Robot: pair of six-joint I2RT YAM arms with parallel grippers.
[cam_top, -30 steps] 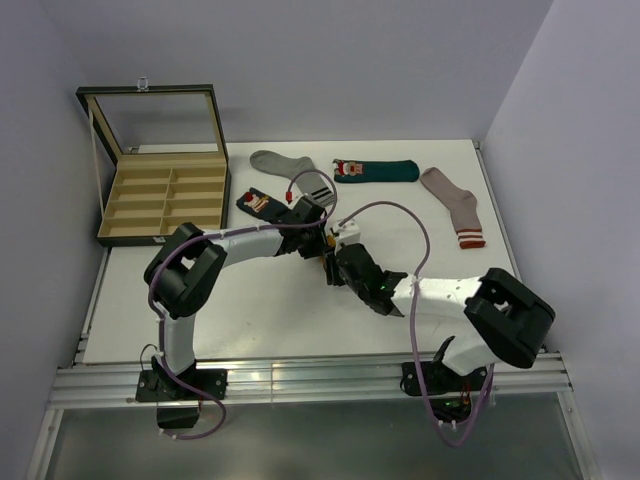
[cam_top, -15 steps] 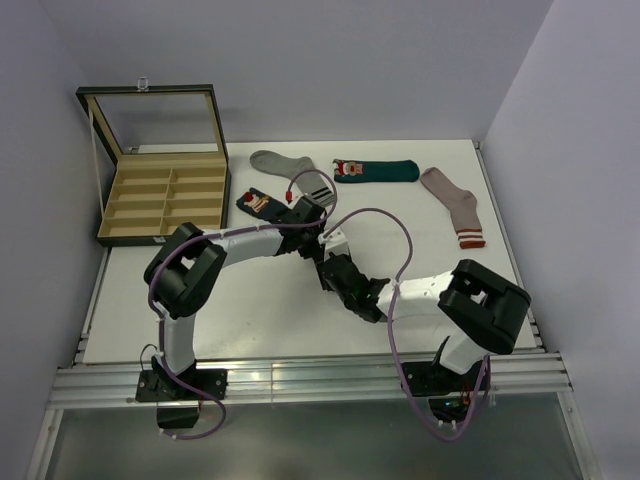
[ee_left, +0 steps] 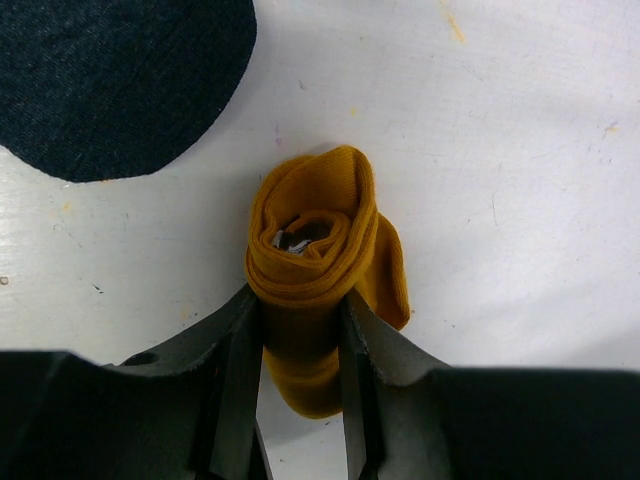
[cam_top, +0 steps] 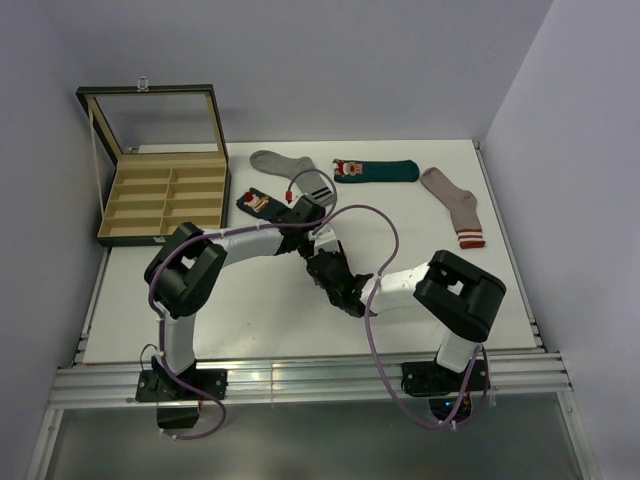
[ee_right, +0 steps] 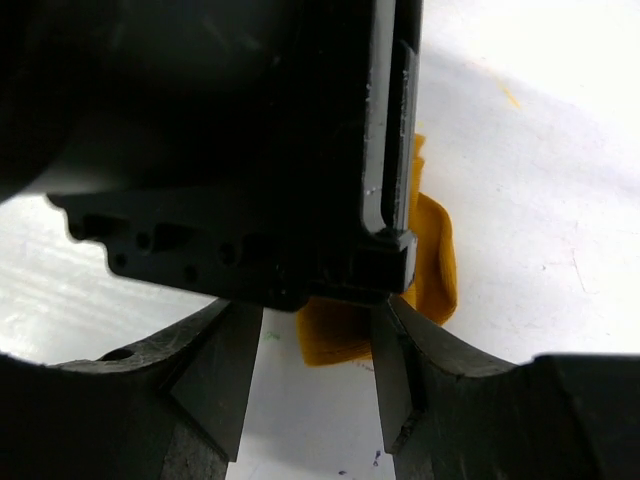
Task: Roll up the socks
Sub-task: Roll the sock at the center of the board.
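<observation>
Overhead view; wrist close-ups sharing sock [ee_left: 322,275]

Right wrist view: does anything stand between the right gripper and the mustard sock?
Yes. The left gripper, shut on the mustard sock, fills the space ahead of the open right gripper. Only the sock's lower right edge shows past it.

Black-and-white arms [cam_top: 250,240], purple cables [cam_top: 372,208], black fingers [ee_left: 235,375]
</observation>
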